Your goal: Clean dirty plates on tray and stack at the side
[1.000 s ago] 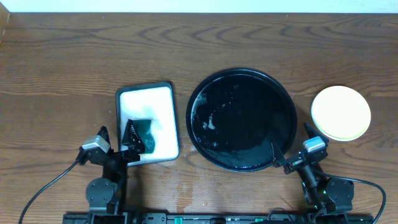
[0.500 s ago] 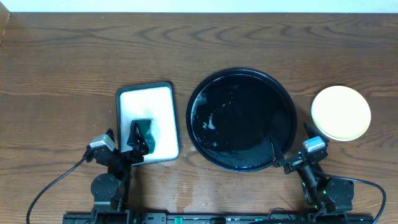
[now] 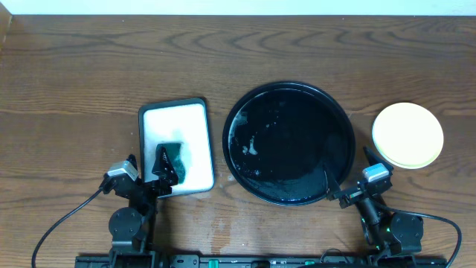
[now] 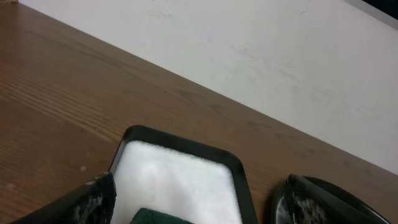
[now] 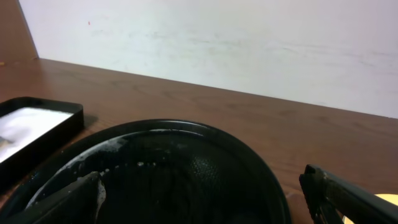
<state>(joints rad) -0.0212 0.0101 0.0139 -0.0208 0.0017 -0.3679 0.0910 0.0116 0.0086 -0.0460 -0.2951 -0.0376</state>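
The plates (image 3: pixel 407 135) sit as one pile on the tabletop (image 3: pixel 74 74), just beside the right rim of the round black tray (image 3: pixel 290 97), near but apart from it. A pale yellow plate is on top and shows no red smear. From above, how many lie under it cannot be counted. The black tray carries no plates, only wet streaks and foamy patches on its glossy floor.

The right pincer (image 3: pixel 348 168) hovers well above the near-right edge of that tray, fingers spread wide and holding nothing. To the left, the white rectangular tray (image 3: pixel 175 112) holds a dark green sponge (image 3: pixel 171 158). The left pincer (image 3: pixel 146 167) is at its near end, likewise spread, with the sponge lying loose below the fingers.

By this layout the washing and stacking look finished, or very nearly. At most, what seems left is drawing both arms clear.
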